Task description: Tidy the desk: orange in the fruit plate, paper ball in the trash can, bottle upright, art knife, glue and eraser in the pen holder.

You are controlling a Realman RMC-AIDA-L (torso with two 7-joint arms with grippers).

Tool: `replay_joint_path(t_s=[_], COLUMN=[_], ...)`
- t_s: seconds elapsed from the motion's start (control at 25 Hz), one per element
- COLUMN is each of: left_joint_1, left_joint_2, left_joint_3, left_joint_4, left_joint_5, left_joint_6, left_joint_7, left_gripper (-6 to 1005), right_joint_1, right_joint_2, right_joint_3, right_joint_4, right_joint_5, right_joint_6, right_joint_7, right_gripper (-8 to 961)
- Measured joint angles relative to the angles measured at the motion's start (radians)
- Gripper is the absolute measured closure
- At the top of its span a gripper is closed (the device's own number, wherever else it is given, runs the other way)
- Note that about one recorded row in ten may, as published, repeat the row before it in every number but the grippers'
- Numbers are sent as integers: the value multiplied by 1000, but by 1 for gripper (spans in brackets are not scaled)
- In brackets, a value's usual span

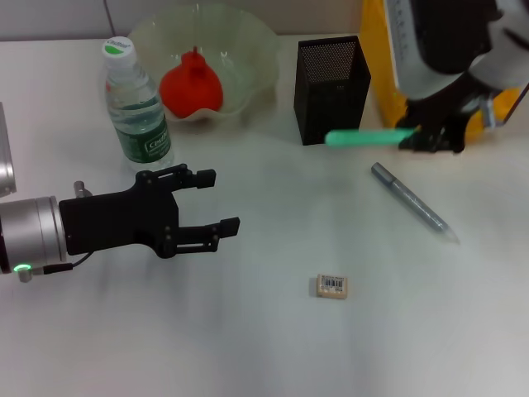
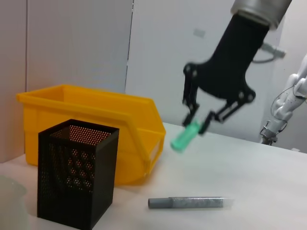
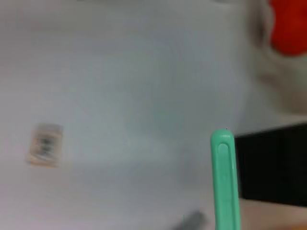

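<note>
Done: orange sits in the fruit plate; bottle stands upright on the table.
In hand: right gripper jaws clenched on a green stick, held level above the table just beside the pen holder; glue or art knife, hard to say which.
Left: grey pen-like tool and eraser lie on the table, well apart.
Paper ball: not visible; possibly already in the trash can.
Left gripper: jaws released, empty, hovering near the bottle.
</note>
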Motion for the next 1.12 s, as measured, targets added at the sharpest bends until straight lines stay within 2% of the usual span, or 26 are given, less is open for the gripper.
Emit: replay_joint_path(t_s=[0.12,0.32,0.64,0.72,0.76,0.84,0.92,0.96,1.12], left_joint_1=[0,1,2,2,2,0,-1,-1,-5], left_joint_2=[-1,-5,-11,-12,-12,-13,-13,-13,-14], left_joint_3=[0,-1,-25,-26,-26,-27,-27,-27,-28], left_joint_4=[0,0,-1,-2,-2,-3,-5,-5,-8], left_joint_5=[0,-1,-3,-3,-3,-9,-14,-14,-18], left_joint_6=[-10,-21,-27,-30,-30,-48,-58,-58,-80], left_joint_7=[10,15,38,40,40,43,51,51,64], left_gripper=[162,162,162,162,162,162,162,162,162], right_joint_1=[-29,-64,-135,-183,-183,-222,-300,-300,-418], right_joint_2=[2,3,0,0,0,1,5,5,9], right_joint_3=[-9,-27,-53,-72,-72,-84,-123,-123,-202], right_joint_4=[-128,-245,-270,-275,-275,-283,-287,-287,-267], right_joint_5=[-70,-138,-152,-153,-153,-153,-153,-153,-153], right_joint_6=[-4,26,208,324,324,408,575,575,818], right_joint_7=[-1,-29,-153,-226,-226,-281,-382,-382,-541], right_gripper=[771,771,771,771,771,771,771,771,771])
